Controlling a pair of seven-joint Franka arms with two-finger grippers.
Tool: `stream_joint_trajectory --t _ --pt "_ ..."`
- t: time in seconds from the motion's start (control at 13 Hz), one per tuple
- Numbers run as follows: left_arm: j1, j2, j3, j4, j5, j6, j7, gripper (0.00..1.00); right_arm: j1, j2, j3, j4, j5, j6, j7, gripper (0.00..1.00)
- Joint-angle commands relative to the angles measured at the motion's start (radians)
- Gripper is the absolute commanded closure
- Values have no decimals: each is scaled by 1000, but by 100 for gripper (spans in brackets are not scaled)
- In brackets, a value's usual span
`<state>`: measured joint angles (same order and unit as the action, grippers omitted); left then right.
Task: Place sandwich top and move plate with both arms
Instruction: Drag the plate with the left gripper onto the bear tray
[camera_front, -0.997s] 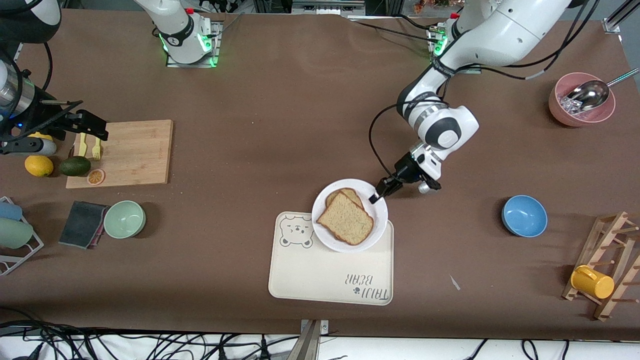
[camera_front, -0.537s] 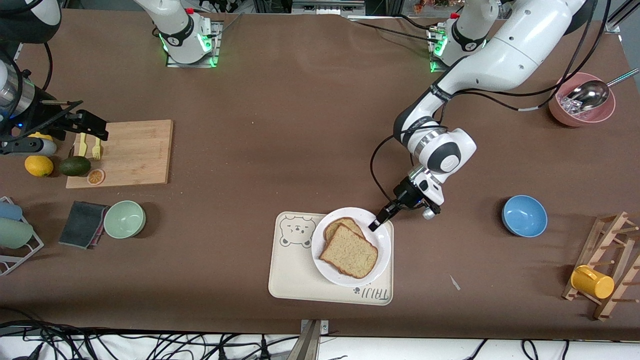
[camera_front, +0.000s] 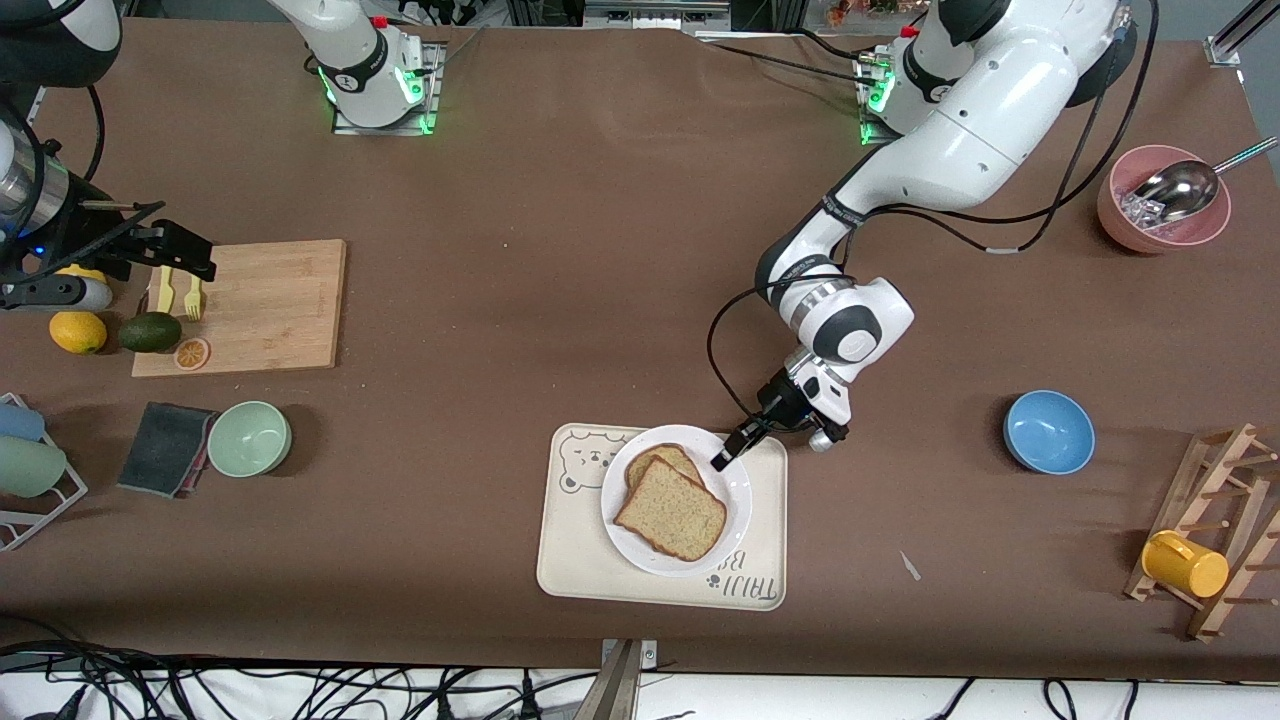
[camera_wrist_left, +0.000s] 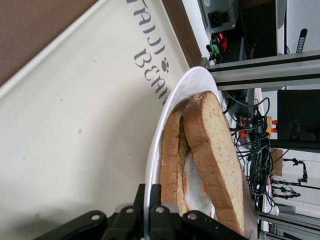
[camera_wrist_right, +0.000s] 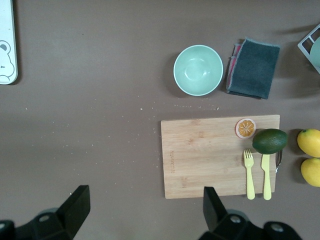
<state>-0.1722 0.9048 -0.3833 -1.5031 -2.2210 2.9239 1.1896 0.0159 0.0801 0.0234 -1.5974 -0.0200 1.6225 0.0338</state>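
On the cream tray (camera_front: 600, 560), the plate (camera_front: 738, 500) carries the sandwich top (camera_front: 670, 510): left gripper (camera_front: 722, 458) fingers pinching its rim, so you lower it flat before releasing; right gripper (camera_wrist_right: 145, 212) waits above the bench, fingers spread.

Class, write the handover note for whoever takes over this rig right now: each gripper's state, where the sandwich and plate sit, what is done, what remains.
Left gripper: shut on the plate rim, on the side toward the robots' bases.
Right gripper: open, waiting over the cutting board at the right arm's end.
Sandwich top: already on the lower slice, on the plate.
Plate: over the bear tray.
Left: confirm the plate is set down, then release.
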Motion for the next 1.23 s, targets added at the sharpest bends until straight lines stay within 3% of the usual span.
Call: stream_joint_trajectory --t 0.0,0.38,0.54,0.61,0.84,1.0,1.07,1.15 --pt "-41 42 32 89 -54 20 7 100 -5 -10 3 -10 -11 -4 6 0" --pt "-39 43 34 90 -46 18 4 100 -7 -10 3 -10 -11 -4 6 0" --pt "-29 40 34 90 -43 18 5 91 -7 -9 3 -10 -11 -4 8 0" --pt "-26 39 34 90 -39 18 7 72 -7 -8 3 -10 -11 -4 9 0" --pt "-23 31 40 89 -32 18 8 42 -7 -10 3 -10 -12 -4 9 0" --pt "-23 19 43 75 -32 20 8 7 -7 -8 3 -10 -11 -4 9 0" --pt "-21 14 43 67 -32 27 8 0 -7 -9 3 -10 -11 -4 9 0" --pt "-20 5 40 55 -32 64 10 0 -7 -10 3 -10 -11 -4 9 0"
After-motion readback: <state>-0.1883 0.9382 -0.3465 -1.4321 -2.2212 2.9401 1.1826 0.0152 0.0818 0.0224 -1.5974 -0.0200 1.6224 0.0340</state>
